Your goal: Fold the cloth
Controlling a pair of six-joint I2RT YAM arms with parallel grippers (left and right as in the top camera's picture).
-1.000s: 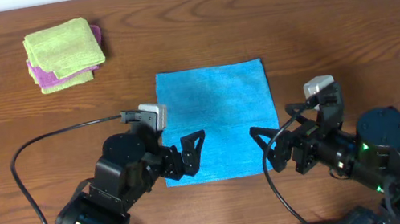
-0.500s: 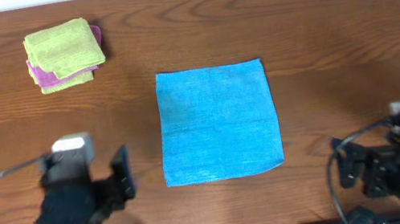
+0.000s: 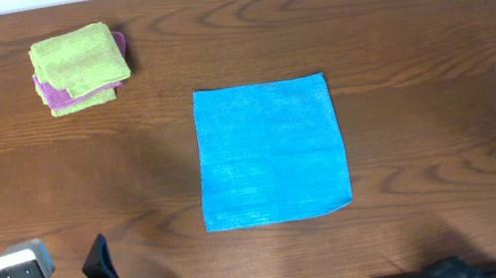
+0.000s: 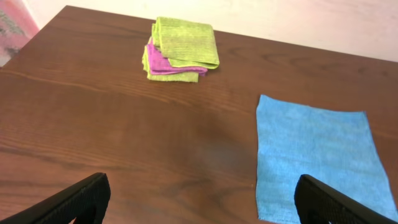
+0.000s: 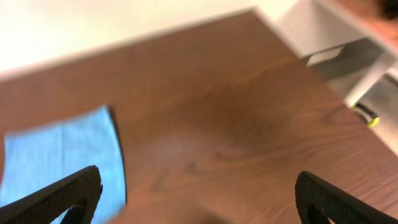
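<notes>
Sky-blue terry, the cloth (image 3: pixel 269 152) lies flat and unfolded as a single square layer at the centre of the wooden table (image 3: pixel 410 21). At 10 o'clock sits a small stack: a lime-green cloth (image 3: pixel 78 58) folded over a purple cloth (image 3: pixel 54 94). The left gripper (image 4: pixel 202 183) stands at 7 o'clock, jaws spread wide and holding nothing, well apart from the blue square. The right gripper (image 5: pixel 198 180) stands at 5 o'clock, blurred in the overhead view, jaws likewise wide apart and empty.
</notes>
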